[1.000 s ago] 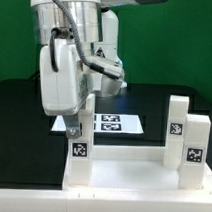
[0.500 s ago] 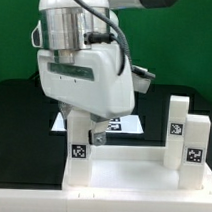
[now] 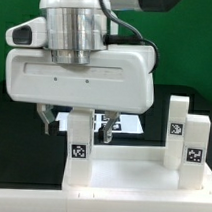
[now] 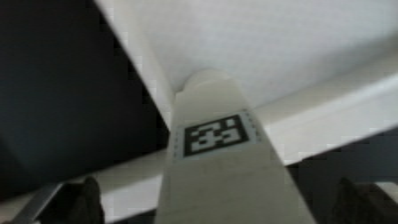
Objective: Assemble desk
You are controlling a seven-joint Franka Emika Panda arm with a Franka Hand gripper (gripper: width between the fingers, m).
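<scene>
The desk's white tabletop panel (image 3: 126, 173) lies across the front of the exterior view, with blocky legs standing upright on it. One tagged leg (image 3: 80, 143) rises at the panel's left corner, and two more legs (image 3: 177, 119) (image 3: 195, 145) stand at the right. My gripper (image 3: 78, 131) hangs straight over the left leg, open, one finger (image 3: 45, 121) on each side and clear of it. In the wrist view the same leg (image 4: 221, 140) runs up between my gripper (image 4: 217, 205) fingertips (image 4: 71, 202), with gaps on both sides, and the tabletop (image 4: 267, 45) lies behind it.
The marker board (image 3: 130, 123) lies on the black table (image 3: 19, 110) behind the desk, partly hidden by the left leg. A green wall closes the back. The wide gripper body blocks much of the exterior view's middle.
My hand has turned about its upright axis from side-on to broad-on. The jaws have spread apart, off the left leg, which stays standing in place.
</scene>
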